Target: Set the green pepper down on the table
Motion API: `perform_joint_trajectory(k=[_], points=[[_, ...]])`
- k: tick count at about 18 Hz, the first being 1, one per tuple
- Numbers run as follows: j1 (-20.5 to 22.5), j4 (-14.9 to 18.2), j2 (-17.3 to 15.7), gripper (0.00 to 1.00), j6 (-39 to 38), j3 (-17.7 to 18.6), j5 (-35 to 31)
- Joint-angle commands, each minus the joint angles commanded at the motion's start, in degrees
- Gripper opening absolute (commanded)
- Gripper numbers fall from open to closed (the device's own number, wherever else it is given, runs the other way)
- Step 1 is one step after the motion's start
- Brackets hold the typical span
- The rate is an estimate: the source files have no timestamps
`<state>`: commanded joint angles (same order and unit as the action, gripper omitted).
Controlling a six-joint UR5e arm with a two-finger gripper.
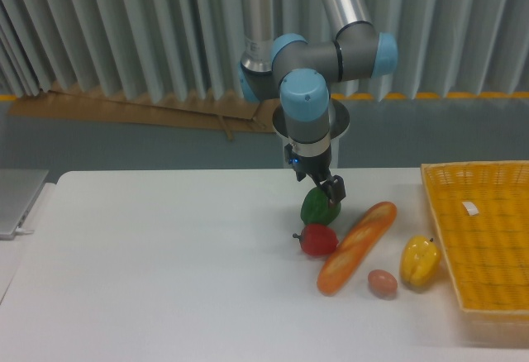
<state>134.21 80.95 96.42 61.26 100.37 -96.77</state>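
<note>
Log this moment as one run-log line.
gripper: at top of green pepper, grip unclear | pepper: on table, beside red pepper | basket: right

Arm: silver-grey metal tubular links, smooth and reflective. Joint housings are dark grey, cylindrical, each closed by a light blue round cap. Four blue caps visible, the largest facing the camera. Behind the wrist joint sits the arm's wide, dark, disc-shaped base, with a short black body under the wrist. A small blue indicator light glows on that black body. Tool point(325, 189): black, two short fingers, compact. No cables, screws or printed markings can be made out.
</note>
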Motion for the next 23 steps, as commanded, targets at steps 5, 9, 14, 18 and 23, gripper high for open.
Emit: perform_joint_trajectory(k=[5,9,14,18,23], points=[[0.0,0.2,0.0,1.0,1.7,-1.0,0.4],[0.1,0.1,0.0,1.0,2.5,-1.2,0.4],[0.1,0.1,-0.1,1.0,2.7,-1.4,0.4],[0.1,0.1,-0.1,1.0,3.9,-1.4,0.4],[0.0,0.1,-0.4,1.0,4.3,-1.4,0.4]])
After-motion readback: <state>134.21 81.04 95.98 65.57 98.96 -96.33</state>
